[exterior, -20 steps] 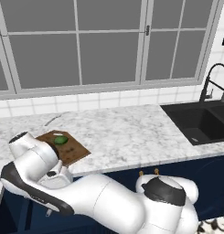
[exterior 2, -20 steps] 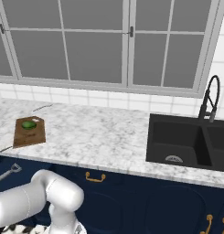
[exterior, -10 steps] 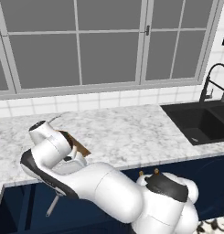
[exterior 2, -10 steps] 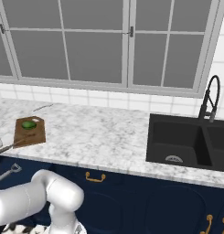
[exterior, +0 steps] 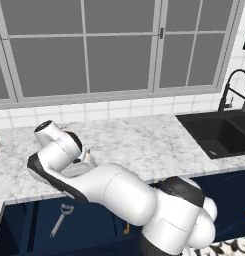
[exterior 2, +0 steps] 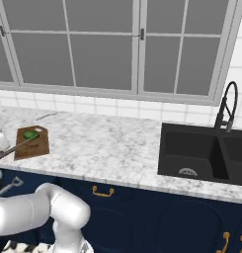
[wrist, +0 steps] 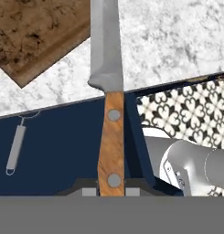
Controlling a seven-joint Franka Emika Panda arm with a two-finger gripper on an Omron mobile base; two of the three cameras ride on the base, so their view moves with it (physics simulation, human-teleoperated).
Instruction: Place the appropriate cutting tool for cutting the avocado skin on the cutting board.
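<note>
The arm has swung up toward the counter's front edge; the gripper (wrist: 111,191) is clamping the knife (wrist: 109,107), carrying it toward the cutting board (wrist: 33,36), needing lowering there.

Counted on and by the marble counter

One knife (wrist: 105,50), one cutting board (exterior 2: 32,143), one avocado (exterior 2: 30,134), one peeler (exterior: 60,220), one thin grey utensil (exterior 2: 46,116), one sink (exterior 2: 204,155), one faucet (exterior 2: 226,106).

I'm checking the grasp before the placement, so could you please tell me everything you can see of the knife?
The knife has a narrow silver blade and a light brown wooden handle with two metal rivets. The gripper is shut on the handle's lower end. In the hand view the blade points straight away from the gripper, out over the marble counter, passing beside a corner of the dark wooden cutting board. Its tip is out of frame.
</note>
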